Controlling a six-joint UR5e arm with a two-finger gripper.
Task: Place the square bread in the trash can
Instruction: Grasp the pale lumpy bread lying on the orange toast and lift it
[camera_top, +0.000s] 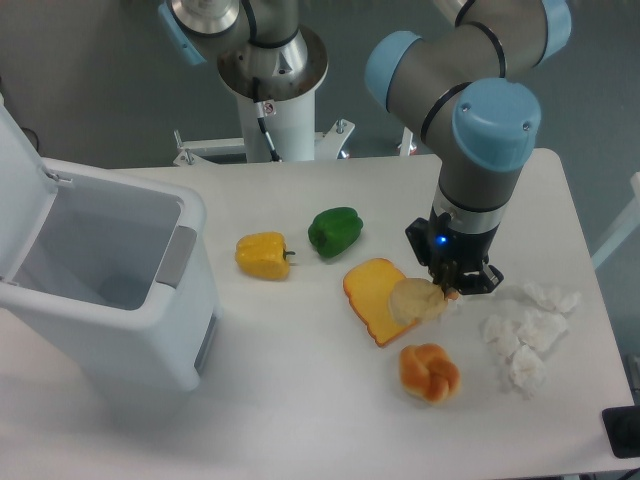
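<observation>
Square bread (372, 296), flat yellow-orange slice, darker crust edge, lying on worktop (300, 400), hand (448, 290) beside it clamped on pale lumpy piece (415, 301)

Yellow-orange square bread (372, 294), white trash can (130, 330), green pepper (335, 231).

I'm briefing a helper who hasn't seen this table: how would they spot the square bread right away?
Start from the robot's gripper at the table's right side; the square bread lies flat just to its left, a pale lumpy piece overlapping its right edge. It is the only flat, square-cornered item, yellow-orange with a darker crust, unlike the round knotted bun below or the peppers to its left.
</observation>
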